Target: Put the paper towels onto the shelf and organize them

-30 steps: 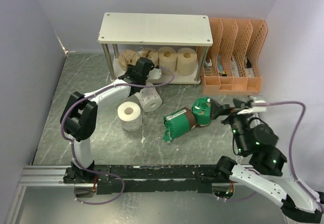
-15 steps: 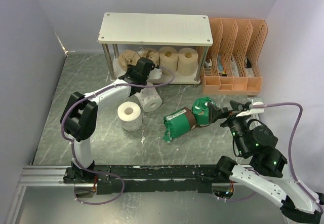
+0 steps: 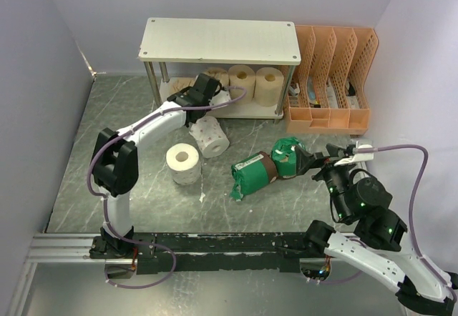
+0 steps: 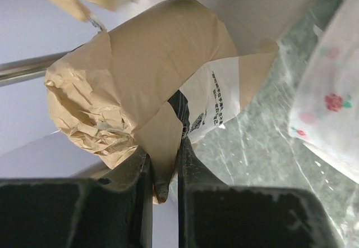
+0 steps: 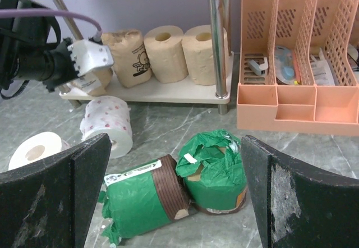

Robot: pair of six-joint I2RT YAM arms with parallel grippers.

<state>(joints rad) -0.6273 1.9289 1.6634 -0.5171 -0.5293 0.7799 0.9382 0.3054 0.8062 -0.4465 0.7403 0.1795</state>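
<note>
Tan roll (image 4: 151, 74): wrapper pinched in my left gripper (image 4: 164, 166), at the shelf (image 3: 222, 41) lower tier, left end.
Next: seat it, then let go.
Right gripper (image 5: 176, 194): spread wide, empty, near the green rolls (image 3: 266, 169).

Crumpled tan roll (image 4: 140, 74) nipped between fingers (image 4: 235, 220)

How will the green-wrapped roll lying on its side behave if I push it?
The green-wrapped roll lies on its curved side, so it will probably roll. Its crinkled plastic wrap looks loose and may slip or bunch. Being paper, likely light.
</note>
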